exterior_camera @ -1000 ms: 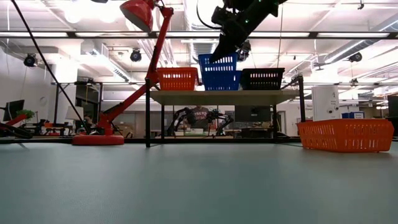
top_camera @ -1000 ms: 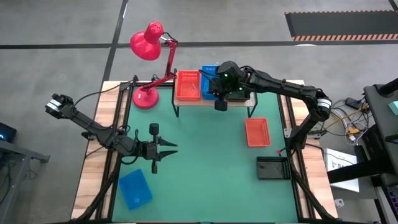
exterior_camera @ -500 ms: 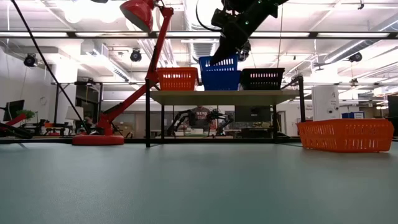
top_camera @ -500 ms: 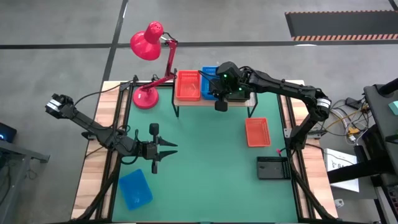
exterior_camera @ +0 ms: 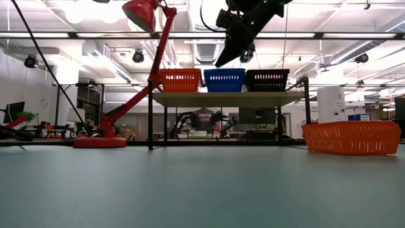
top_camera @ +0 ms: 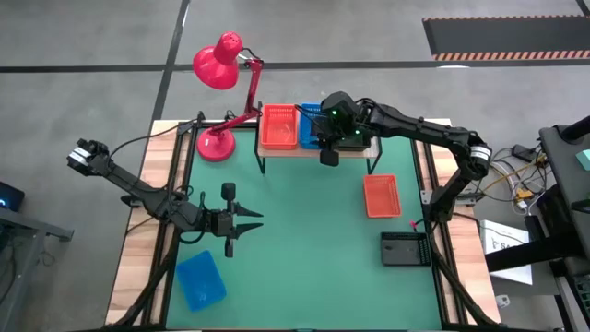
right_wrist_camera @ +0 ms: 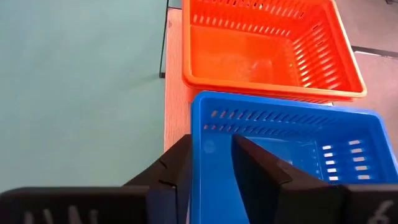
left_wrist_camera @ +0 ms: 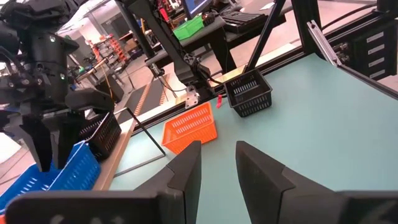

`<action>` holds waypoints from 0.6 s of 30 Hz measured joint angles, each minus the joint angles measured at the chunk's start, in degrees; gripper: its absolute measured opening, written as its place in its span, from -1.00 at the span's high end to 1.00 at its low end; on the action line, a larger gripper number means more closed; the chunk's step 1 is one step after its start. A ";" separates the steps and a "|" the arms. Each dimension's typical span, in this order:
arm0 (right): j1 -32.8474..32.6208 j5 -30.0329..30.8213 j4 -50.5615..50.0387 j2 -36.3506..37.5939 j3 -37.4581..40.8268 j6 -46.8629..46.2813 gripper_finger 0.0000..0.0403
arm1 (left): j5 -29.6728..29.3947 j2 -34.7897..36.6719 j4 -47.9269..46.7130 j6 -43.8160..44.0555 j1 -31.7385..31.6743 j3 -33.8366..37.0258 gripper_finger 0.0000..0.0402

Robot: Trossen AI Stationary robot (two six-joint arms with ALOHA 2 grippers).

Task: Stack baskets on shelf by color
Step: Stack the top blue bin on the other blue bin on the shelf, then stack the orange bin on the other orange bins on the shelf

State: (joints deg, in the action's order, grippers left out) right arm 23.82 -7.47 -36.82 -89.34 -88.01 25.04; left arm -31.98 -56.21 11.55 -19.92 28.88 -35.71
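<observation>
An orange basket (top_camera: 278, 126), a blue basket (top_camera: 310, 131) and a black basket (exterior_camera: 267, 80) stand side by side on the light-wood shelf (exterior_camera: 221, 99). My right gripper (exterior_camera: 221, 60) hangs open just above the blue basket's rim. In the right wrist view (right_wrist_camera: 211, 146) its fingers stand on either side of one wall of the blue basket (right_wrist_camera: 286, 155). My left gripper (top_camera: 249, 222) is open and empty high over the table's left half. Loose on the table lie an orange basket (top_camera: 382, 195), a black basket (top_camera: 406, 249) and a blue basket (top_camera: 201, 279).
A red desk lamp (top_camera: 221, 65) stands with its base (top_camera: 215, 145) just left of the shelf. The green table top (top_camera: 304, 240) lies bare between the shelf and the loose baskets. The room behind holds benches and equipment.
The blue basket, which stood raised under my right gripper above the row, has dropped. It now sits level on the shelf at the same height as the orange and black ones. My right gripper has stayed about where it was.
</observation>
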 joint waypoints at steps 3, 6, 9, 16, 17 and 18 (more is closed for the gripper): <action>-0.68 -0.10 -2.94 0.28 -1.92 -0.16 0.43 | -0.01 0.00 0.02 0.02 0.01 0.01 0.58; -1.90 -1.95 -6.05 0.87 -3.37 -0.47 0.43 | 0.00 0.00 0.01 0.02 0.00 0.01 0.58; -4.24 -9.12 -6.97 2.19 -3.37 -0.66 0.50 | 0.00 0.00 0.02 0.00 0.00 0.01 0.58; -15.82 -15.05 -9.95 3.99 -0.96 -1.98 0.71 | -0.01 0.00 0.02 -0.44 0.00 0.01 0.58; -17.71 -15.01 -9.95 4.07 -0.15 -2.20 0.74 | -0.01 0.00 0.03 -0.44 0.00 0.01 0.58; -19.56 -15.01 -9.99 4.09 0.58 -2.73 0.76 | -0.01 0.00 0.04 -0.44 0.00 0.01 0.58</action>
State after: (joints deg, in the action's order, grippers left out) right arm 4.27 -22.48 -46.81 -85.26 -87.43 22.31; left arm -31.99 -56.21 11.59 -20.36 28.88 -35.70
